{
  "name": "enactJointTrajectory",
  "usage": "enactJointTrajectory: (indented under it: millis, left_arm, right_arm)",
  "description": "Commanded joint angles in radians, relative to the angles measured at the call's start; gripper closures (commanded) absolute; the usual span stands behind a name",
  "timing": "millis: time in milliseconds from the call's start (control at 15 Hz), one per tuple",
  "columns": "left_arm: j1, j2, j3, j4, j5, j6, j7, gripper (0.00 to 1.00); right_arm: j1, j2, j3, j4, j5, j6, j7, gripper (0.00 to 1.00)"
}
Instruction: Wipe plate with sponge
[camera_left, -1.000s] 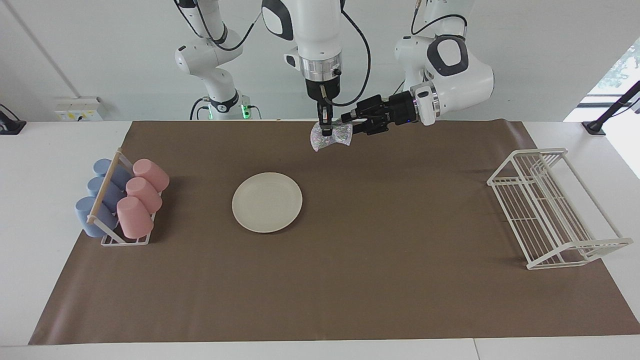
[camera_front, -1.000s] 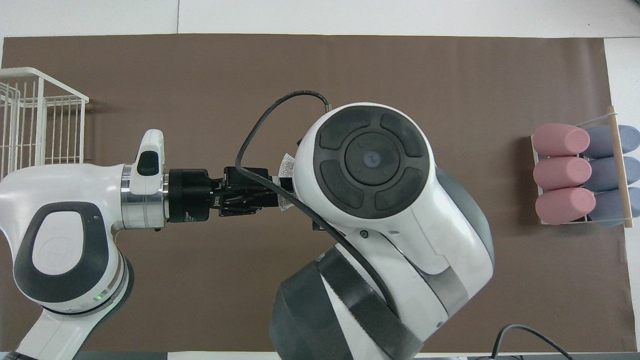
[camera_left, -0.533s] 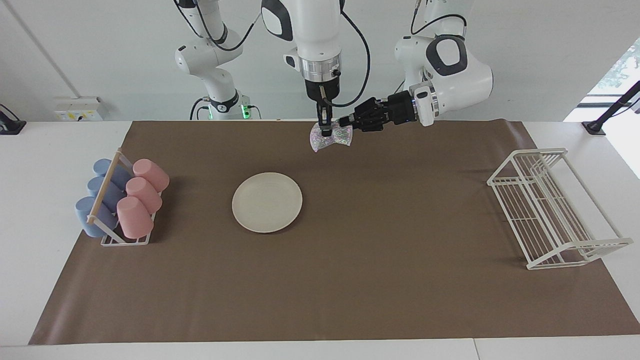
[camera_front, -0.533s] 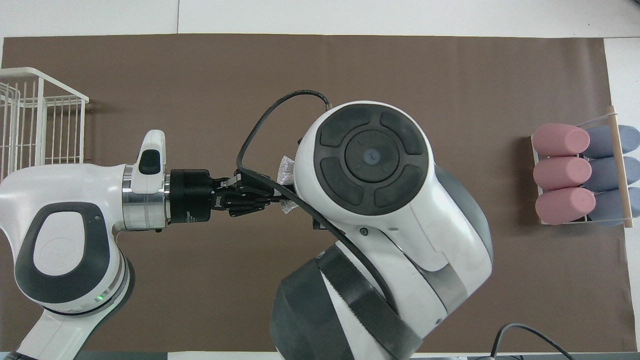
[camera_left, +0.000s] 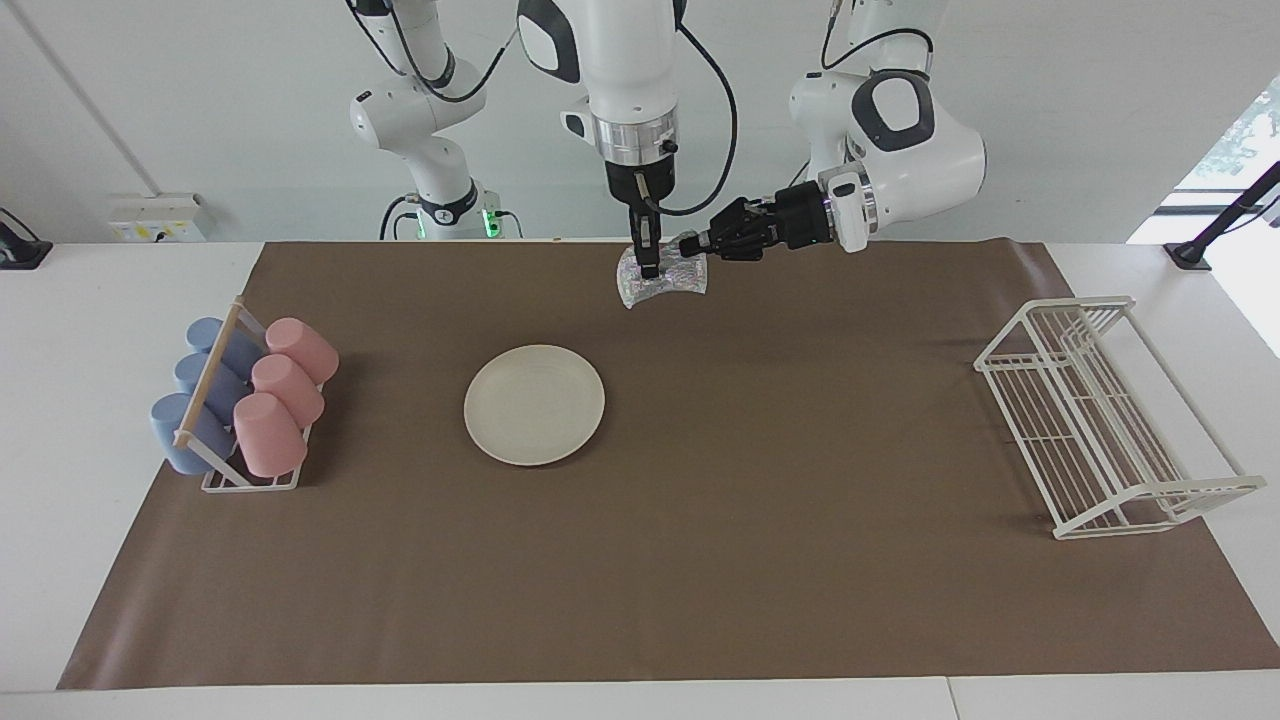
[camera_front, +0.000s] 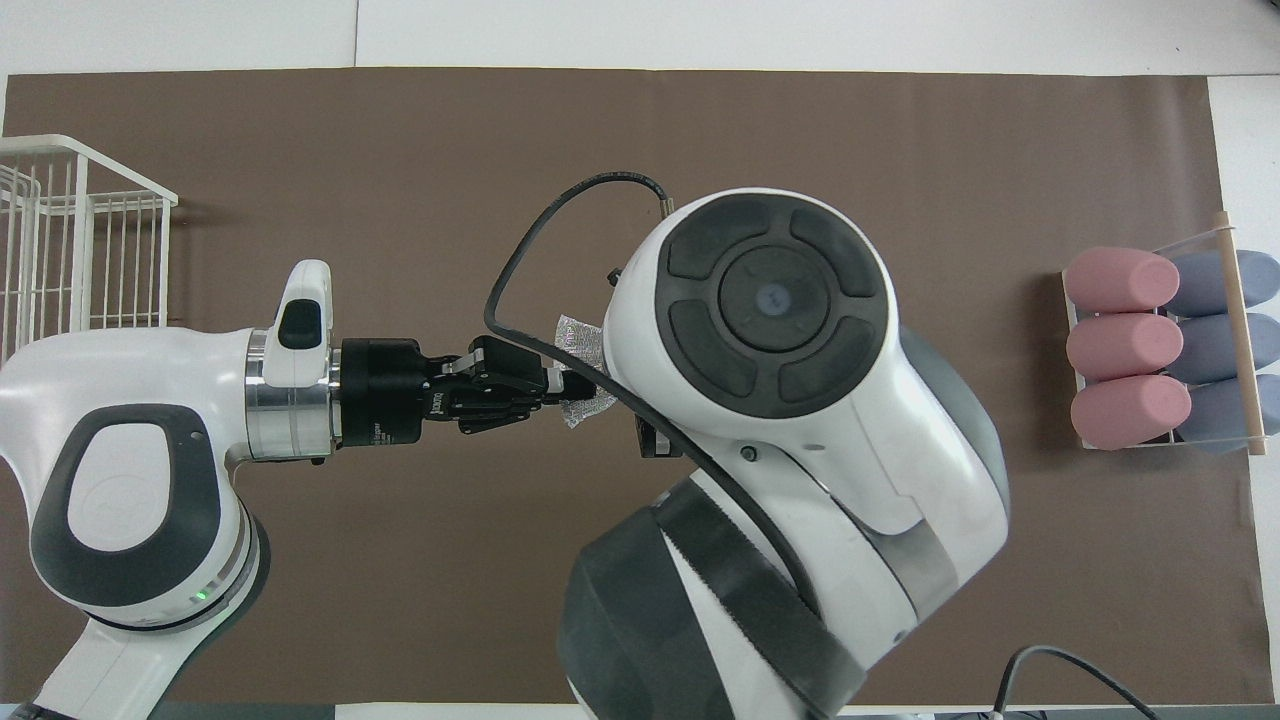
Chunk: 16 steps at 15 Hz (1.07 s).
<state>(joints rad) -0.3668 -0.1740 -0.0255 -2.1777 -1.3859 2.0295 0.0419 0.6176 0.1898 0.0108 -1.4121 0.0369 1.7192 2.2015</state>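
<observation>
Two grippers meet at the sponge (camera_left: 660, 279), which hangs in the air over the brown mat (camera_left: 700, 560) at the robots' edge of the table: the left gripper (camera_left: 690, 243) is clenched on one edge of it, while the right gripper (camera_left: 648, 266) points straight down at its middle, jaw state not discernible. The plate (camera_left: 534, 404) lies flat on the mat, well apart from both grippers, between the cup rack (camera_left: 245, 400) and the wire rack (camera_left: 1100, 415).

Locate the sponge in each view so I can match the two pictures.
Facing view: sponge hangs top centre, where the left gripper and right gripper meet.
Overhead view: sponge at centre, only an edge showing at the left gripper, the rest under the right arm.
Shared landmark: cup rack, at the right arm's end.
</observation>
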Motion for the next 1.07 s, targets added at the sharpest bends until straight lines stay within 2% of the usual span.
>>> enactJointTrajectory:
  millis: [0,267,400,667,800,1000]
  left_arm:
    - [0.002,-0.004,0.002,-0.005,-0.004,-0.009,-0.004,1.0]
    - [0.005,-0.004,0.004,-0.005,-0.002,-0.005,-0.005,1.0]
    - [0.011,-0.002,0.007,0.004,0.031,-0.003,-0.014,1.0]
    - [0.039,0.02,0.007,0.061,0.316,-0.017,-0.146,1.0]
    - [0.037,0.045,0.007,0.107,0.436,-0.025,-0.236,1.0]
    - [0.039,0.077,0.007,0.174,0.621,-0.087,-0.33,1.0]
  right_arm:
    - [-0.018,-0.036,0.001,-0.037,0.005,-0.013,-0.154,0.0]
    - [-0.094,-0.121,0.0,-0.137,0.001,-0.02,-0.646,0.0]
    - [-0.142,-0.162,-0.002,-0.183,0.001,-0.042,-0.8,0.0]
    - [-0.249,-0.19,0.0,-0.203,0.001,-0.179,-1.073,0.0]
    - [-0.307,-0.19,-0.002,-0.203,0.001,-0.193,-1.227,0.0]
    - [-0.373,-0.19,0.0,-0.205,0.015,-0.211,-1.299,0.0]
